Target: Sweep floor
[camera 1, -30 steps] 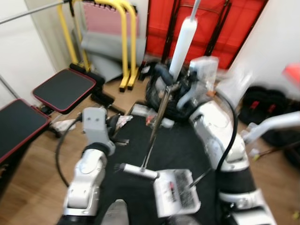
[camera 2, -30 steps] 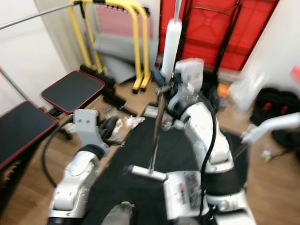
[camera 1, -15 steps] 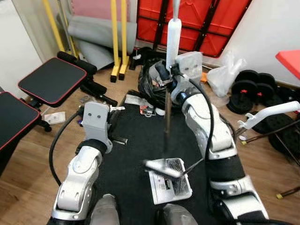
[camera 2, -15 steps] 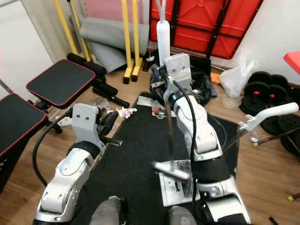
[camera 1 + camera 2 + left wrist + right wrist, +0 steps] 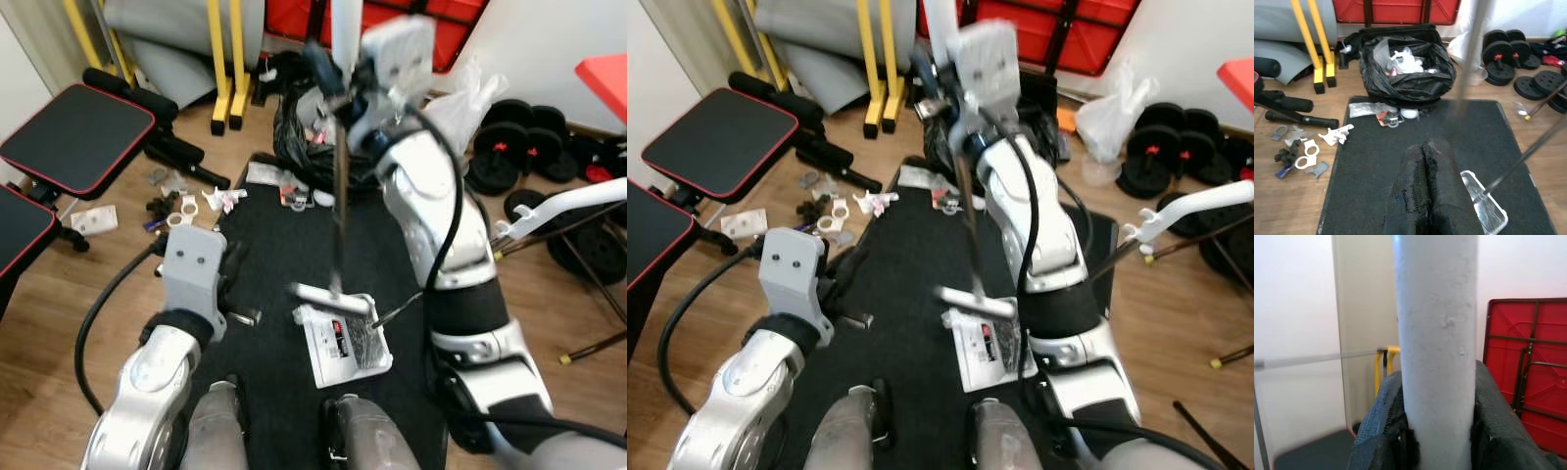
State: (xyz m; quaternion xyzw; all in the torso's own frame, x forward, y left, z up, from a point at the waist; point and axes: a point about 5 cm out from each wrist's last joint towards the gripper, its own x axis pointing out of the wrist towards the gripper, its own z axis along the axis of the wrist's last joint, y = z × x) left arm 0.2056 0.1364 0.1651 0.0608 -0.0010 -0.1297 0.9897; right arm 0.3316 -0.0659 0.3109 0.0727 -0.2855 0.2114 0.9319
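Right gripper [image 5: 1437, 440] clamps the near-vertical broom [image 5: 339, 211], head [image 5: 329, 298] on the black mat [image 5: 265, 284] touching the dustpan [image 5: 345, 338], probably; left gripper [image 5: 1425, 196] pinched shut, idle.

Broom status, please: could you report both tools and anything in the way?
Right tool shut on broom. Left tool shut, empty, over the black mat. Litter lies on the wood beside the mat.

A black bin bag [image 5: 1406, 68] stuffed with white rubbish is sitting at upper centre. Black dumbbell plates [image 5: 534, 157] are lying at upper right. A red-edged black padded bench [image 5: 73, 137] is standing at upper left.
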